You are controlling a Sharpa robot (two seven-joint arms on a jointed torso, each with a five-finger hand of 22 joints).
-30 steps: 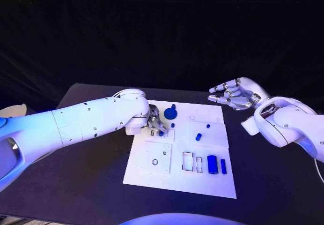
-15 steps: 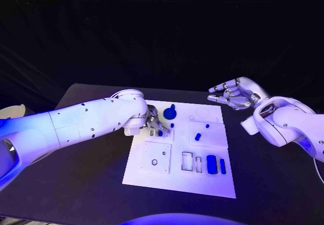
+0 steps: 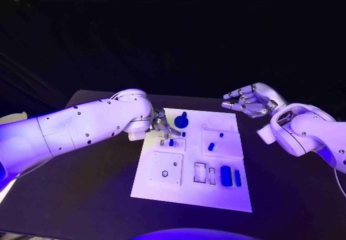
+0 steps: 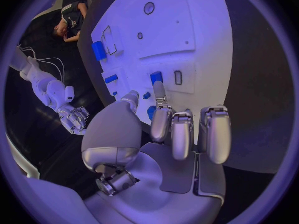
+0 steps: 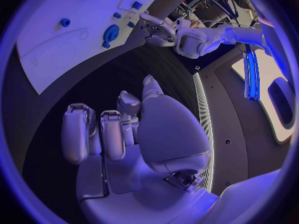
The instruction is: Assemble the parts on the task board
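Task board point(image 3: 189, 187): white plate at centre of black tabletop point(image 3: 94, 200) | Parts: blue round-headed piece point(image 3: 182, 120) at far edge, blue blocks point(image 3: 227, 175) beside near-right slots | Left hand point(image 3: 164, 127): over the board's far-left, fingers apparently holding nothing | Right hand point(image 3: 249, 100): raised beyond the far-right corner, fingers curled, empty.

My left hand point(image 3: 163, 126) hovers over the far left part of the task board point(image 3: 194, 192), fingers pointing down, with a round blue part point(image 3: 182, 120) just beside them toward my right and a small slot with a blue piece point(image 3: 173, 143) directly below, nearer to me. My right hand point(image 3: 249, 101) is raised beyond the board's far right corner, palm down, fingers curled loosely and holding nothing. Between the two hands, on the board, lie a small blue peg point(image 3: 211, 146) and, nearer to me, two upright blue bars point(image 3: 231, 175).
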